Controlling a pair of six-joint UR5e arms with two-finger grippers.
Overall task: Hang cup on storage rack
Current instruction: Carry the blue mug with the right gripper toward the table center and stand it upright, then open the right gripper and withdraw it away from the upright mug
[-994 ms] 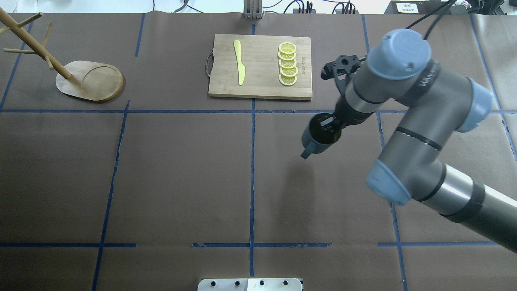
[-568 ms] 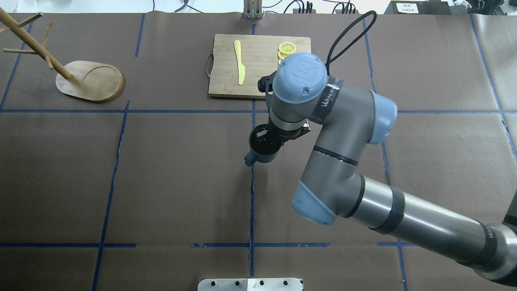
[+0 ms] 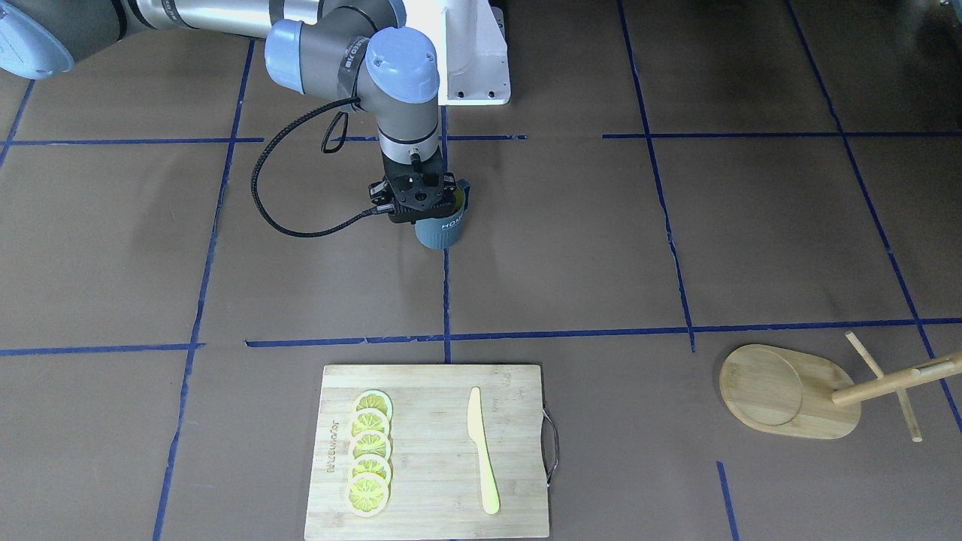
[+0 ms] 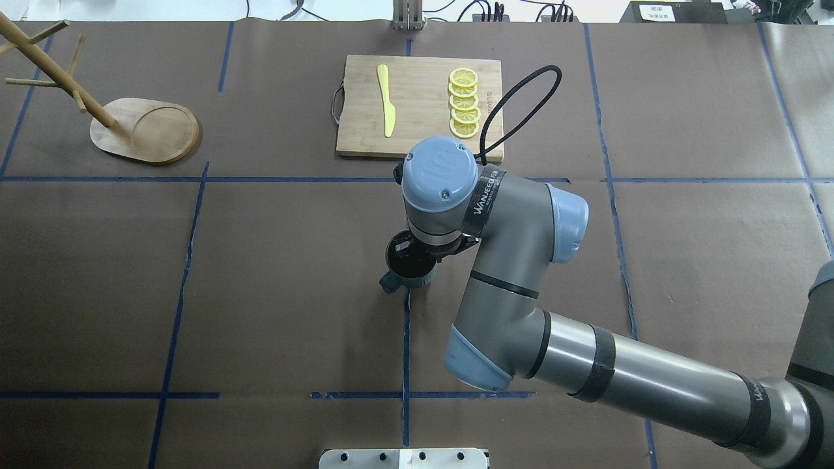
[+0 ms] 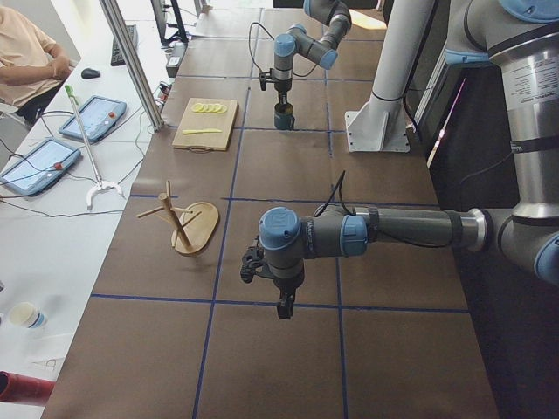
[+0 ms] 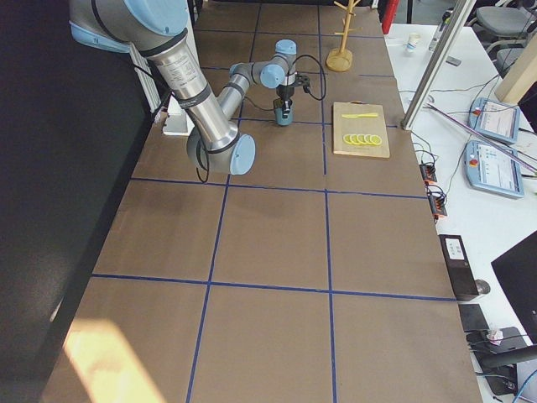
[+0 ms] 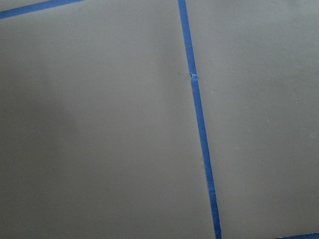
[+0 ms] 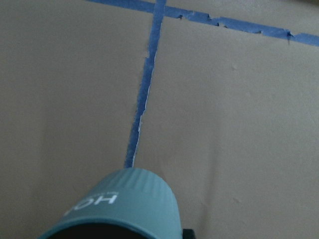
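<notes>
My right gripper (image 4: 417,251) is shut on the rim of the cup (image 4: 405,268), a dark blue-grey ribbed mug with white lettering. It holds the cup upright over the centre tape line, handle toward the robot's left. The cup also shows in the front view (image 3: 445,229) under the gripper (image 3: 432,209), and in the right wrist view (image 8: 119,204). The storage rack (image 4: 146,130), a bamboo stand with post and pegs, stands at the far left, well apart from the cup; it also shows in the front view (image 3: 789,391). My left gripper (image 5: 284,304) shows only in the left side view; it is empty, but I cannot tell whether it is open or closed.
A bamboo cutting board (image 4: 417,130) with a metal handle lies at the far middle. It carries a yellow knife (image 4: 386,101) and several lemon slices (image 4: 464,104). Blue tape lines cross the brown table cover.
My right arm has carried the cup leftward and toward the robot, from the table's right half to the centre tape line. The rack and board have not moved.
</notes>
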